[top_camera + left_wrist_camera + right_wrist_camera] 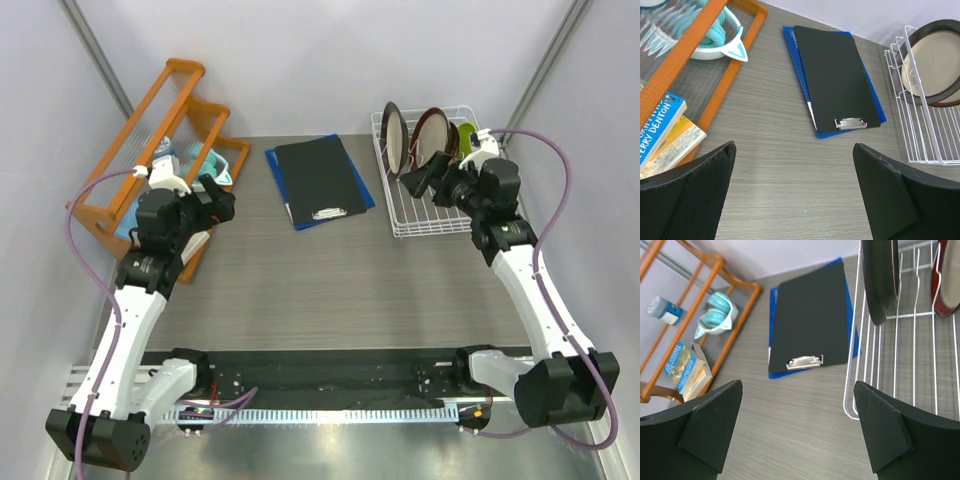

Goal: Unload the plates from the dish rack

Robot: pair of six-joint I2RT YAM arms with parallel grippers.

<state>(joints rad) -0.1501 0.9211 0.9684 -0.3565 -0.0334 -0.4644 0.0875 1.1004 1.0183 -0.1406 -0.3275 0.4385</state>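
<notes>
The white wire dish rack (pixel 421 216) stands at the back right of the table. Two plates stand upright in it: a brown-grey-rimmed plate (pixel 392 136) at the left and a dark-red-rimmed plate (pixel 432 134) beside it. My right gripper (pixel 418 182) is open and empty, hovering over the rack's front left part. In the right wrist view the gripper (pixel 798 384) is above the table beside the rack (pixel 900 350), with the brown plate (pixel 880 280) edge-on and the red plate (pixel 945 285) further right. My left gripper (pixel 222 198) is open and empty at the left; its wrist view (pixel 794 146) shows the rack (pixel 920 125) and brown plate (pixel 932 60) far right.
A black clipboard (pixel 318 178) lies on a blue folder at the back middle. An orange wooden shelf rack (pixel 170 130) with books and a teal bowl stands at the left. A lime-green bowl (pixel 466 138) sits in the dish rack to the right of the plates.
</notes>
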